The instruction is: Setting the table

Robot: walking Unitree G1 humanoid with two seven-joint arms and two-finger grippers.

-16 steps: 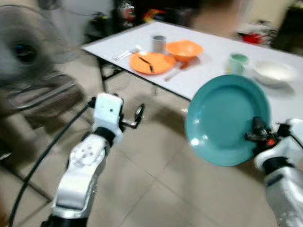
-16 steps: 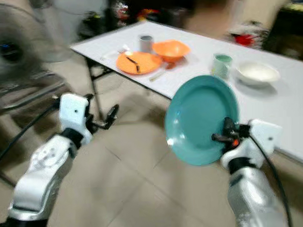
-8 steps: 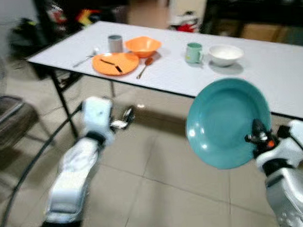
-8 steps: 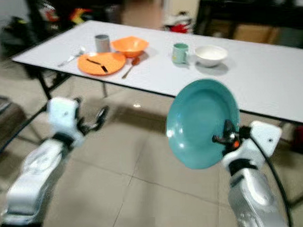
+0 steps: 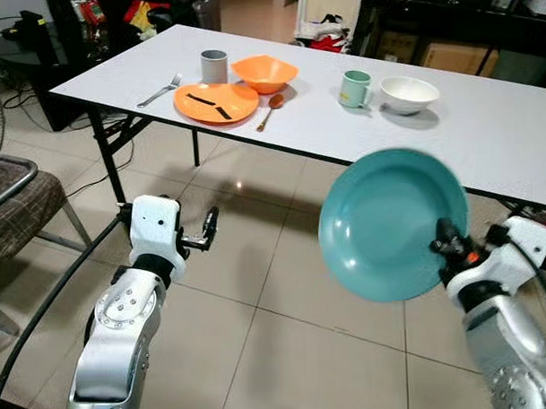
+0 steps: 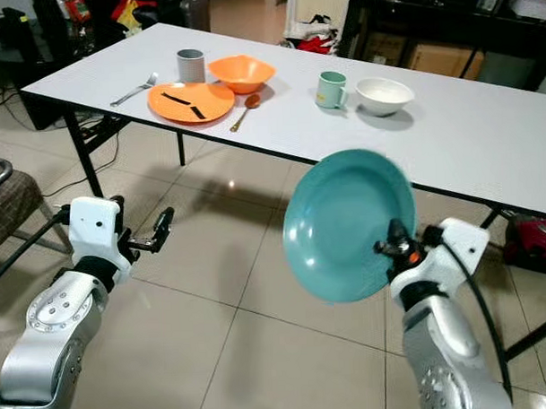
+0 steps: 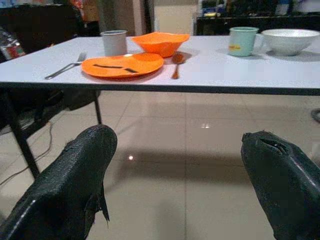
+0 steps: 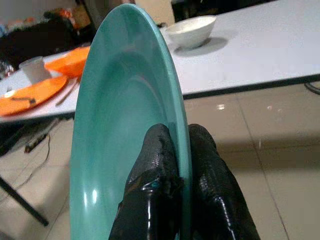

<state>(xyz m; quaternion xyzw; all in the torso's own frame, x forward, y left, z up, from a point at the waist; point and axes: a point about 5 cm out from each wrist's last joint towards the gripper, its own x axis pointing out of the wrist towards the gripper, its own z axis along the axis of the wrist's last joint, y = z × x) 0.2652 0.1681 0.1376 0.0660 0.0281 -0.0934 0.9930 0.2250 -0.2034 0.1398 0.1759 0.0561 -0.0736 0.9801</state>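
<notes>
My right gripper point(image 5: 443, 239) is shut on the rim of a teal plate point(image 5: 390, 223), held upright above the floor in front of the white table point(image 5: 495, 138); its fingers point(image 8: 160, 165) pinch the teal plate point(image 8: 125, 130) edge. My left gripper point(image 5: 209, 226) is open and holds nothing, out over the tiles, with wide-spread fingertips point(image 7: 82, 170). On the table lie an orange plate point(image 5: 216, 101) with black strips on it, an orange bowl point(image 5: 264, 73), a grey cup point(image 5: 213, 66), a fork point(image 5: 158, 89), a spoon point(image 5: 271, 108), a green mug point(image 5: 354, 88) and a white bowl point(image 5: 409, 93).
A chair point(image 5: 17, 200) with a metal frame stands at my left. Dark furniture and clutter point(image 5: 105, 13) line the far side of the room. A black cable point(image 5: 52, 293) trails along my left arm. Tiled floor point(image 5: 285, 285) lies between me and the table.
The camera has swung right and steadied, so the table now sits squarely ahead and sharp. The teal plate stays in my right gripper; my left gripper remains open.
</notes>
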